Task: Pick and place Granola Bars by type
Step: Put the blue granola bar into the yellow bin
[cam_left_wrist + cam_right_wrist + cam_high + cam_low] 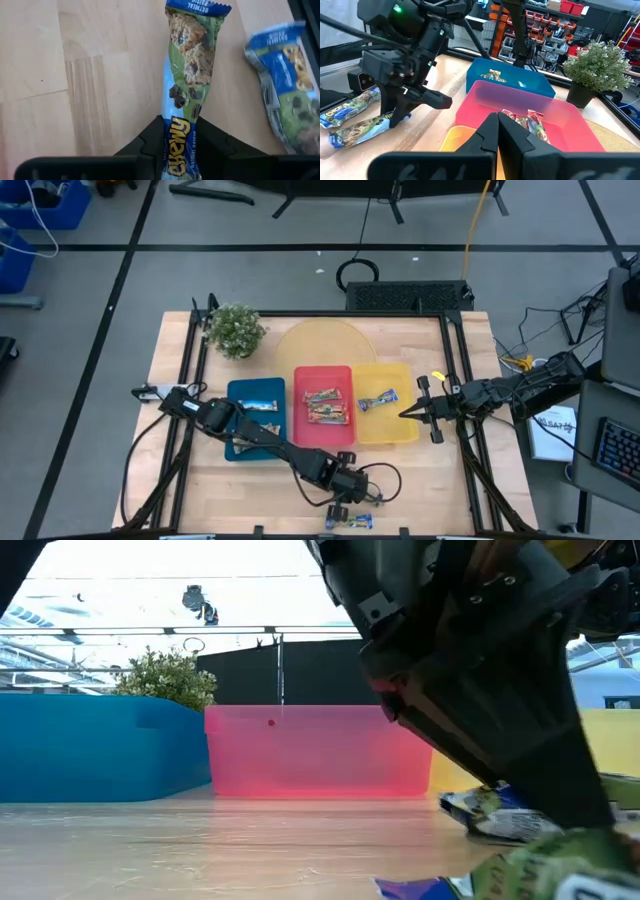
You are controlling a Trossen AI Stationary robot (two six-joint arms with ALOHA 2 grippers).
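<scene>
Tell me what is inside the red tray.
The red tray holds a few red-and-green granola bars, bunched mid-tray. The high view shows two or three; the exact count is unclear, and anything beneath them is hidden.

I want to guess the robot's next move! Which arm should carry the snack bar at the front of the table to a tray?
Probably the left arm. Its gripper is already closing on a blue-and-green bar at the table's front edge. The right gripper waits shut over the yellow tray, holding nothing.
</scene>
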